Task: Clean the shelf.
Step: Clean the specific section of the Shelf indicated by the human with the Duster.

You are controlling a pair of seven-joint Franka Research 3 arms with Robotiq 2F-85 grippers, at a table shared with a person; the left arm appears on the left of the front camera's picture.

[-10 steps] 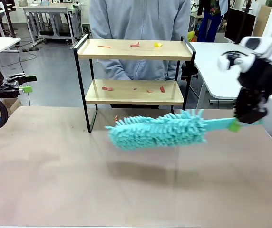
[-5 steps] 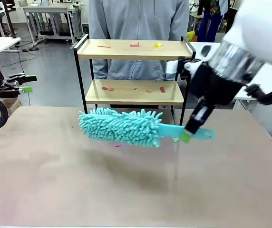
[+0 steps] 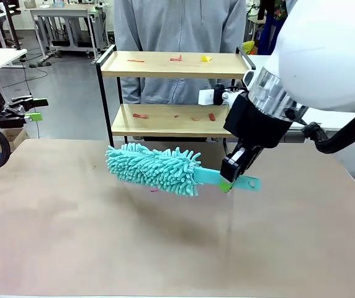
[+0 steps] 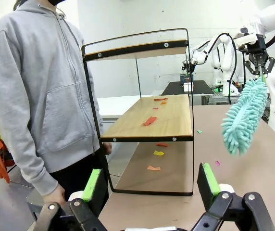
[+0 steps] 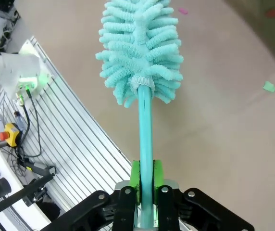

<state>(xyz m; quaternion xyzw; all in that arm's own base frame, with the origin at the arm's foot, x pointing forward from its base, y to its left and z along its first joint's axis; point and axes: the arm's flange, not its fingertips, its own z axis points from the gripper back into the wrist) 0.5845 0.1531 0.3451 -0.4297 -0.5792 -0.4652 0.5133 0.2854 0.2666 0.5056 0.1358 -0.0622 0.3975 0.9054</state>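
Now right gripper [image 3: 227, 183], clenching the duster [image 3: 156, 169], is swinging it left before the shelf [image 3: 174, 65]. Scraps [image 3: 140, 115] are awaiting sweeping; left gripper [image 4: 150, 184] is idling released.

Grey floor [image 3: 66, 99], white worktables [image 3: 283, 93] and a pale wall [image 4: 128, 14] behind

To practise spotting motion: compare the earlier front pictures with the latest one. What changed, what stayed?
The right gripper, shut on the teal duster by its handle throughout, swung it leftward across the front of the shelf, its arm coming in over the table. Unchanged: the open left gripper at the left edge, the scraps on both boards, the person behind.
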